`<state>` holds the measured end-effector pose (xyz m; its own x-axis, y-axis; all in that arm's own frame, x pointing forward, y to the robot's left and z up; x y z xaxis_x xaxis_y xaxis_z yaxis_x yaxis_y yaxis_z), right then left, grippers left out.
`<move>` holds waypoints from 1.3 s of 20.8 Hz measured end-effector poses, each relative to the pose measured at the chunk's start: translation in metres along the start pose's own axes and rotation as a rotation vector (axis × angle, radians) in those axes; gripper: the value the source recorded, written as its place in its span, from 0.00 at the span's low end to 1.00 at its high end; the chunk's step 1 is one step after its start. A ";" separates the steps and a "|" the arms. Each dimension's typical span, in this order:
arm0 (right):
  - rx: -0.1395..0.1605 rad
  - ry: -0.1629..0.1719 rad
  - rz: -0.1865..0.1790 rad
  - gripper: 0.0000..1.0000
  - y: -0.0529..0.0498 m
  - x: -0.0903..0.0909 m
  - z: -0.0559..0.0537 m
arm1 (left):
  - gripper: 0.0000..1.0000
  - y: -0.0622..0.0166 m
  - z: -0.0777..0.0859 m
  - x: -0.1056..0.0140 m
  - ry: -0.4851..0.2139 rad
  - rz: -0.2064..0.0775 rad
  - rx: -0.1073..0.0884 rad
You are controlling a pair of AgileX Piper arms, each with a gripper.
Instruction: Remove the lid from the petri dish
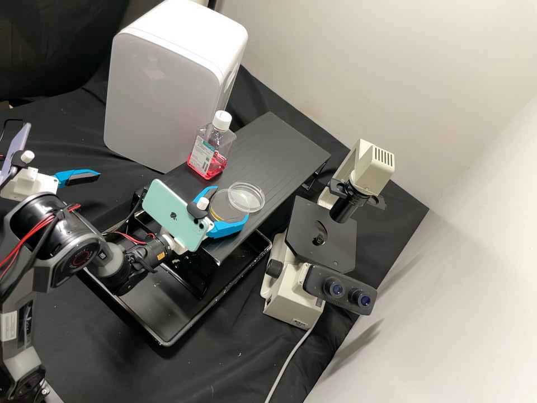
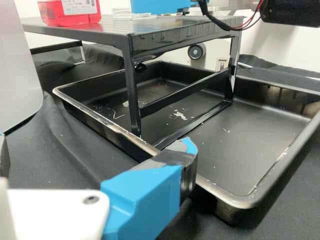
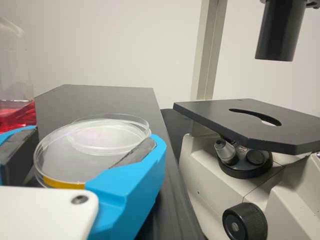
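Observation:
Two clear round petri dish parts sit on the black raised platform point(image 1: 279, 145). One part with a yellow band point(image 1: 222, 208) point(image 3: 75, 162) lies between the blue fingers of my right gripper point(image 1: 229, 204) point(image 3: 92, 137), which is shut on its rim. The second clear part point(image 1: 247, 196) point(image 3: 112, 131) rests just beyond it, overlapping its far edge. I cannot tell which part is the lid. My left gripper point(image 1: 59, 159) stands open and empty over the black cloth at the bench's left, facing the tray; one blue finger point(image 2: 150, 195) shows in the left wrist view.
A flask of red liquid point(image 1: 210, 148) stands on the platform behind the dish. The platform stands in a black tray point(image 1: 168, 330) point(image 2: 260, 185). A white box point(image 1: 168, 78) is at the back, and a microscope point(image 1: 330, 240) point(image 3: 250, 165) is close on the right.

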<state>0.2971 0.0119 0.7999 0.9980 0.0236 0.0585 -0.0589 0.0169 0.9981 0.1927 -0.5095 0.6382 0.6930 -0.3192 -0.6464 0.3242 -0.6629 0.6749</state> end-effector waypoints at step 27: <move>0.000 0.000 0.000 0.00 0.000 0.000 0.000 | 1.00 0.0086 -0.002 -0.008 -0.016 0.026 -0.006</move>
<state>0.2971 0.0119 0.7999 0.9980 0.0236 0.0585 -0.0589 0.0169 0.9981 0.1912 -0.5109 0.6502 0.6908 -0.3474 -0.6341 0.3098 -0.6503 0.6937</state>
